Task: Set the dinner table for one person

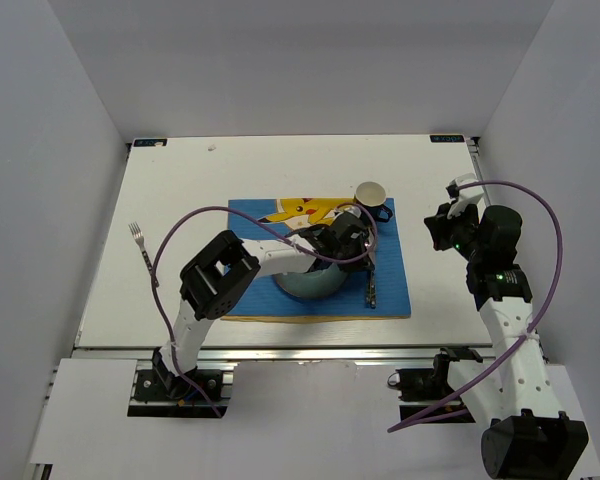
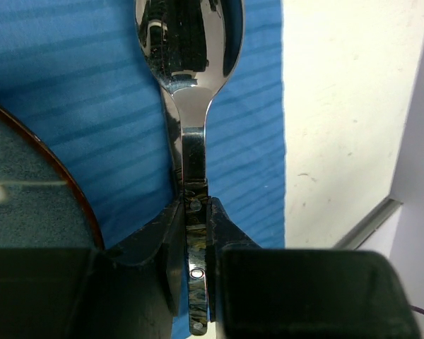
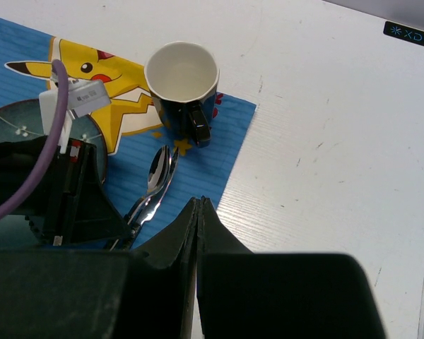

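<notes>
Left end effector (image 2: 196, 208) pinches spoon (image 2: 191, 42) handle right of plate (image 2: 28, 198); uneven release may skew it. Right end effector (image 3: 199, 205) closed.

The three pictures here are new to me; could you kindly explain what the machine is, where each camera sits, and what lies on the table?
Two robot arms are bolted at the near edge of a white table. One picture looks down from above; the other two come from cameras on each wrist. On a blue placemat lie a plate and a mug; a fork lies on the bare table, left. The left gripper pinches a spoon by its handle above the placemat. The right gripper is shut, holding nothing.
</notes>
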